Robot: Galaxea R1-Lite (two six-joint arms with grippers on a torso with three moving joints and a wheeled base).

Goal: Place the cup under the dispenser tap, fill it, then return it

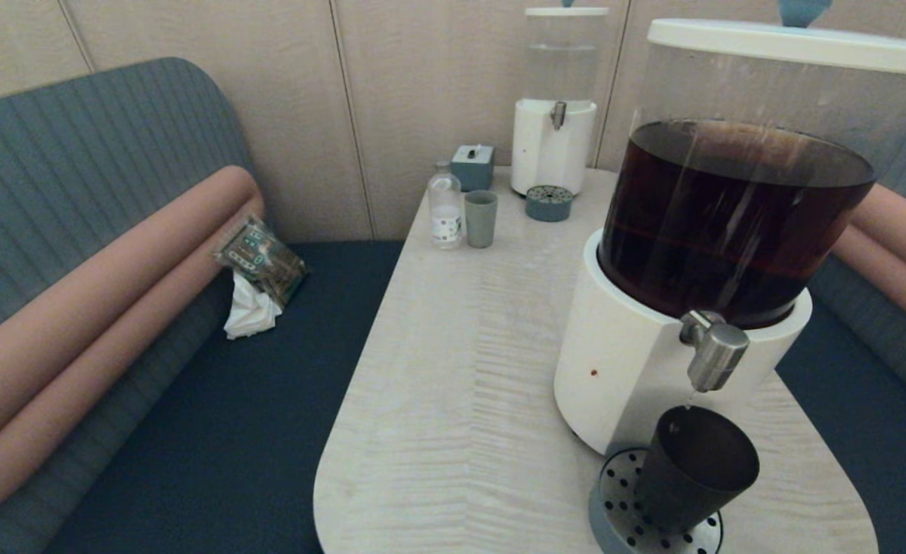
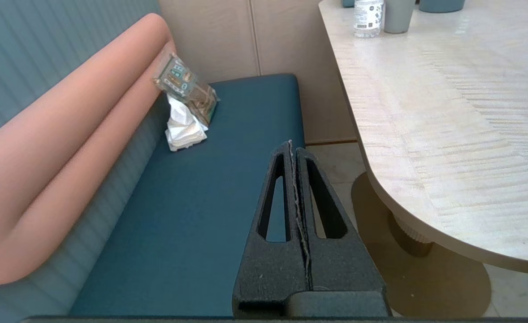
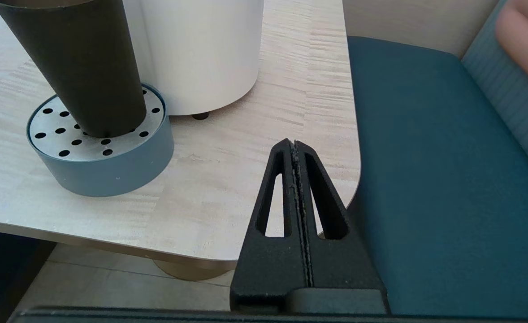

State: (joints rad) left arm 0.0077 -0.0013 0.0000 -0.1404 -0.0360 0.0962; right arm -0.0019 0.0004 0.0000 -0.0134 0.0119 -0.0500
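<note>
- The cup (image 1: pixel 695 469) stands upright on the perforated drip tray (image 1: pixel 614 508), directly below the dispenser tap (image 1: pixel 714 354); this alignment lets liquid fall into its open mouth while the tray catches any spill.
- The big dispenser (image 1: pixel 637 369) sits near the surface (image 1: pixel 461 369) edge closest to the robot, its tank holding dark brown liquid; the tap projects from the white base above the tray.
- A faint thin line shows between spout and cup rim; whether liquid is flowing cannot be told.
- Right end effector (image 3: pixel 294 148): clenched, fingers pressed together and grasping nothing; it hangs beside the surface's corner, over the blue bench seat (image 3: pixel 425 179), apart from the cup. Judgement: it is kept back so the cup stands free under the tap.
- Left end effector (image 2: pixel 292 148): likewise clenched and empty, parked off the surface's left edge above the seat.
- At the far end of the surface stand a smaller dispenser (image 1: pixel 553 146) with clear liquid, a grey-blue cup (image 1: pixel 481 218) and a small bottle (image 1: pixel 445 208), well apart from the work.
- Judgement: placement looks complete; filling and return remain.
</note>
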